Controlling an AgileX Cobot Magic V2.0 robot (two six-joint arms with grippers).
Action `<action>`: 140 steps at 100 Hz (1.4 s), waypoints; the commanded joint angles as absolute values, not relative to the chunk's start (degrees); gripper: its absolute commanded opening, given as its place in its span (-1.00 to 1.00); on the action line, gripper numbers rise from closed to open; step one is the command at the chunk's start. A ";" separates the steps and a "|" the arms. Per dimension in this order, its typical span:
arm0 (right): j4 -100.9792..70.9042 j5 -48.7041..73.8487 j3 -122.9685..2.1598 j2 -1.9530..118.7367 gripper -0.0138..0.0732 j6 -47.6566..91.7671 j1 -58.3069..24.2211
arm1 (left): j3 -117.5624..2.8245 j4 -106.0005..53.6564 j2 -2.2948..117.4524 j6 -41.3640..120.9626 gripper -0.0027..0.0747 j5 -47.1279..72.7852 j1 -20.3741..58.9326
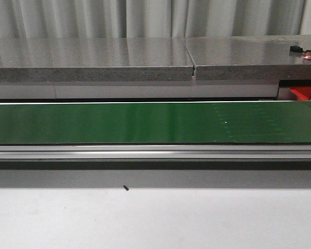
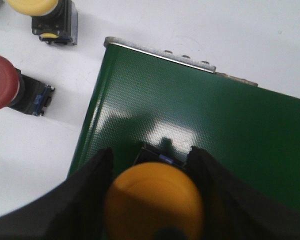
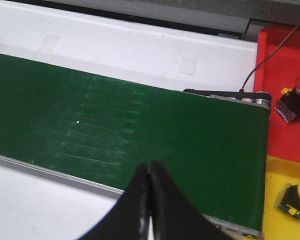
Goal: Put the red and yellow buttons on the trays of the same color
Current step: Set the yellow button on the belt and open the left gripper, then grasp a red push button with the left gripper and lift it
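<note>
Left tool (image 2: 152,200) pinches a yellow button (image 2: 152,202) between its dark fingers (image 2: 92,192), held over the end of the green conveyor belt (image 2: 215,130); the button's black base with a bluish edge shows just past the yellow cap. Beside that belt end, on the white tabletop (image 2: 35,165), lie a red button (image 2: 2,82) on its side with a black and blue base, and a second yellow button (image 2: 37,7), both apart from the belt. Right tool (image 3: 150,200) has its fingers pressed together, nothing between them, over the near edge of the belt close to its other end. Past that end sits a red tray (image 3: 285,130) with a red button in tray (image 3: 297,97) lying in it, a thin black cable crossing above, and next to it a yellow tray (image 3: 275,200) holding a yellow button in tray (image 3: 297,197). Front view shows the belt (image 1: 145,123) running full width, silver rail (image 1: 155,151) in front, grey speckled slab (image 1: 93,59) behind, and a corner of the red tray (image 1: 305,93) at far right; neither tool visible there. No readable brands, labels or writing anywhere.
</note>
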State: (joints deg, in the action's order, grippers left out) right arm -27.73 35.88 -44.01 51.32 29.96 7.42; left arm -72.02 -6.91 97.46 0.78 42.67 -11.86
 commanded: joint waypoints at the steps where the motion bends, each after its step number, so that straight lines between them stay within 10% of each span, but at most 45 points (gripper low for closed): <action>1: -29.18 32.73 -45.49 50.73 -0.84 30.31 7.28 | -73.71 -7.92 95.16 1.56 0.32 40.82 -11.05; 15: -29.18 32.73 -45.49 50.73 -0.84 30.31 7.28 | -73.82 -8.34 94.46 1.56 0.60 41.03 -9.94; 64: -29.18 32.73 -45.49 50.73 -0.84 30.31 7.28 | -78.02 -9.43 87.49 1.36 0.59 41.29 -10.08; 140: -29.24 32.73 -45.49 50.73 -0.84 30.31 7.28 | -78.38 -4.46 89.36 1.46 0.59 42.55 -34.60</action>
